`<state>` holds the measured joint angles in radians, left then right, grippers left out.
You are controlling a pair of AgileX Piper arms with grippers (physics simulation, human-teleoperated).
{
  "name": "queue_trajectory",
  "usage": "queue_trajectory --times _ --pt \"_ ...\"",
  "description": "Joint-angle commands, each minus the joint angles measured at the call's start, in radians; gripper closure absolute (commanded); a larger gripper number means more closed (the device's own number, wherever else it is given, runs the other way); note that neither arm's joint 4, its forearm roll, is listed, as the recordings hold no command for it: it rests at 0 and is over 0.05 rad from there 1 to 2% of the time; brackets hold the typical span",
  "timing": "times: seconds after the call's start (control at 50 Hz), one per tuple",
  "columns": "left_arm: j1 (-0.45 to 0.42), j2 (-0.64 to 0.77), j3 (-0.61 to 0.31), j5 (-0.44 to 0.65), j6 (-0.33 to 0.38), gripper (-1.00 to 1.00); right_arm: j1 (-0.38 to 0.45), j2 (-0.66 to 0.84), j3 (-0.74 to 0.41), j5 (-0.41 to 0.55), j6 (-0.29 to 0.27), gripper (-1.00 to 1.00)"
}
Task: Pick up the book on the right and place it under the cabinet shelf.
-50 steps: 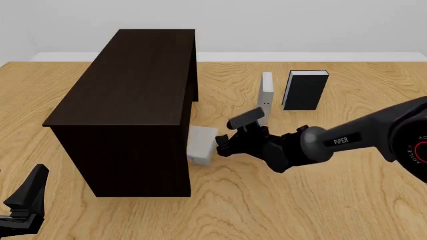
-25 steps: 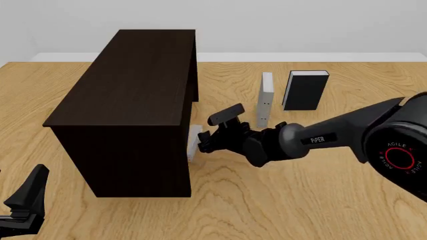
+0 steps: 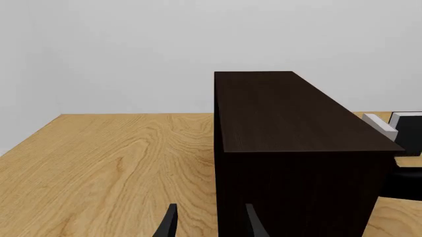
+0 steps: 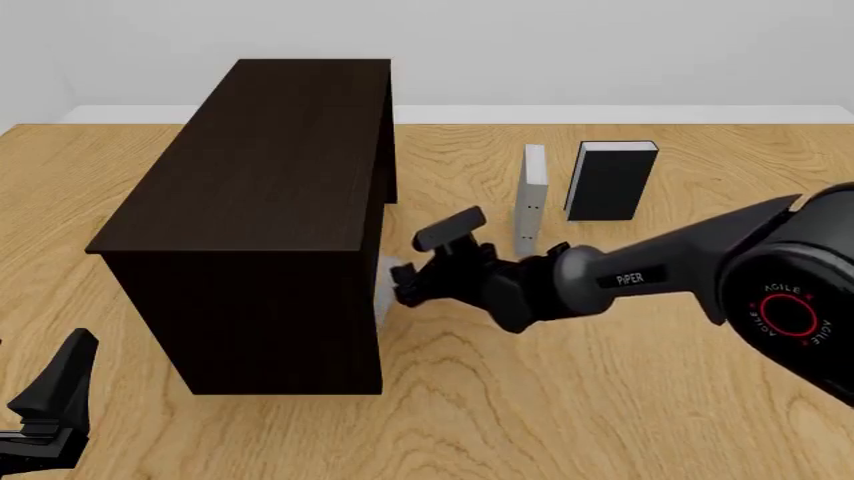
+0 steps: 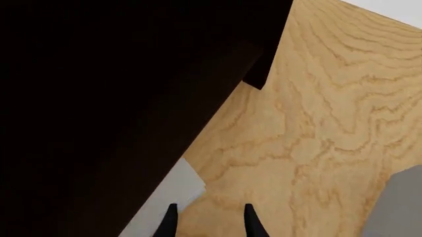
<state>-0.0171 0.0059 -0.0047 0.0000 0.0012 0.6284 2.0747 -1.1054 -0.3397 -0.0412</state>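
Centre of the front view: right gripper [image 4: 407, 283] reaching leftward at the open right side of the cabinet shelf [image 4: 254, 170], fingertips apart with bare table between them in the right wrist view, nothing clamped. Just ahead of those fingertips, the book [image 4: 388, 285], light grey, mostly tucked beneath the dark cabinet top, only a pale sliver showing at the cabinet's right edge; same book [image 5: 165, 200] seen in the right wrist view as a grey wedge half in the cabinet's shadow, lying on the table [image 4: 641, 400]. Whether the fingers touch it cannot be told. Contents deeper under the cabinet lost in darkness.

Upper right of centre in the front view: narrow grey-white book [image 4: 531, 195] standing edge-on, and just to its right a black-covered book [image 4: 613, 180], upright, both well clear of the cabinet.

Lower left corner of the front view: left gripper [image 4: 47, 415], low near the frame edge, apart from everything; in the left wrist view its two fingertips [image 3: 169, 224] spread, holding nothing, pointed at the cabinet's near end.
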Motion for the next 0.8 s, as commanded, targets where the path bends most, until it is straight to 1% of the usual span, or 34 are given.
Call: queue_trajectory --times 0.02,0.28,0.32,0.42,0.54,0.58,0.66,0.7,0.8 --pt "0.000 0.001 0.000 -0.001 0.000 -1.00 -0.005 0.072 0.051 -0.107 0.142 -1.00" --pt "0.000 0.001 0.000 -0.001 0.000 -1.00 -0.027 -0.046 0.165 -0.144 0.129 -1.00" --pt "0.000 0.001 0.000 -0.001 0.000 -1.00 -0.023 -0.072 0.191 -0.153 0.134 -1.00" --pt "0.000 0.001 0.000 -0.001 0.000 -1.00 -0.027 -0.151 0.261 -0.173 0.124 -1.00" --pt "0.000 0.001 0.000 -0.001 0.000 -1.00 -0.047 -0.293 0.357 -0.185 0.102 -1.00" --pt "0.000 0.001 0.000 -0.001 0.000 -1.00 -0.043 -0.333 0.381 -0.192 0.104 -1.00" --pt "0.000 0.001 0.000 -0.001 0.000 -1.00 -0.057 -0.439 0.427 -0.165 0.082 -1.00" --pt "0.000 0.001 0.000 -0.001 0.000 -1.00 -0.075 -0.501 0.452 -0.149 0.061 -1.00" --pt "0.000 0.001 0.000 -0.001 0.000 -1.00 -0.084 -0.620 0.500 -0.122 0.045 -1.00"
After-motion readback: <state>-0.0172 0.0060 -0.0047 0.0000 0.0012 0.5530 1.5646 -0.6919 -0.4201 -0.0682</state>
